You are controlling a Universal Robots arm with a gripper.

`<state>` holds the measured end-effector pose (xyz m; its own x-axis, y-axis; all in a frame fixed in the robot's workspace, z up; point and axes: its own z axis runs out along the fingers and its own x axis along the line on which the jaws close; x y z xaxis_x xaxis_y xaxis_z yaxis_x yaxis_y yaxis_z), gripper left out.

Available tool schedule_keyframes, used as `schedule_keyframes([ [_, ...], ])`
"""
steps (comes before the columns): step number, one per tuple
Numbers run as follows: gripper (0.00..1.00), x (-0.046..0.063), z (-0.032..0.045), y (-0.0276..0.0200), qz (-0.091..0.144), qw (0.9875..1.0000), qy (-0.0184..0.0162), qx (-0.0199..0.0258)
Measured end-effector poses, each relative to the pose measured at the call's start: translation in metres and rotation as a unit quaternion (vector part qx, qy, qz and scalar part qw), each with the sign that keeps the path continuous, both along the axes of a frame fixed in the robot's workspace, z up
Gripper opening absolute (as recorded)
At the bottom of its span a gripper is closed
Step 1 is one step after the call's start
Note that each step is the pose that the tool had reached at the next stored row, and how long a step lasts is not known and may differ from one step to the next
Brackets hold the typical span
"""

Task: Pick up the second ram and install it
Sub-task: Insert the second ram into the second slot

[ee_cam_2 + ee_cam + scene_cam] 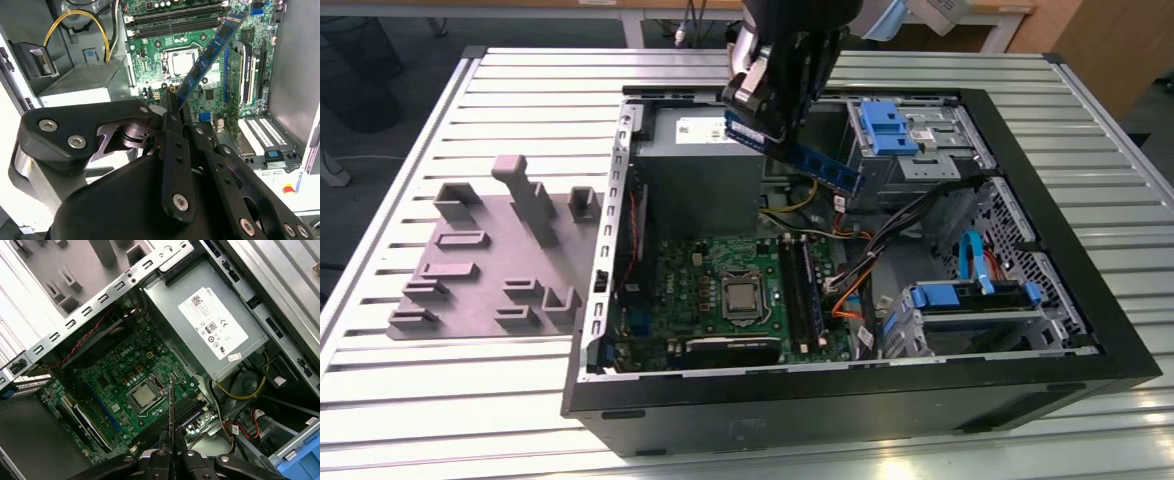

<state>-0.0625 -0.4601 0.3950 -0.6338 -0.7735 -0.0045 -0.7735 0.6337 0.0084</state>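
In the exterior view your gripper [781, 125] carries the second ram [817, 160] above the open case [1067, 330]. In the second wrist view it's clamped, tilted over the motherboard [165, 45]: line it up with the slot

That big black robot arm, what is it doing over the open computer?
The robot's black gripper is holding a long, thin dark-blue memory stick near its middle, tilted in the air above the open black computer case. The stick hangs over the green motherboard, near its memory slots. It is not plugged in yet.
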Motion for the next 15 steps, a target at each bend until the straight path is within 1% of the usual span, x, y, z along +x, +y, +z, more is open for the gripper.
schedule_keyframes([
  [3,0.14,0.0,0.0,0.0,-0.004,1.0,0.0,0.0],
  [15,0.14,0.0,0.0,0.0,-0.007,1.0,0.0,0.0],
])
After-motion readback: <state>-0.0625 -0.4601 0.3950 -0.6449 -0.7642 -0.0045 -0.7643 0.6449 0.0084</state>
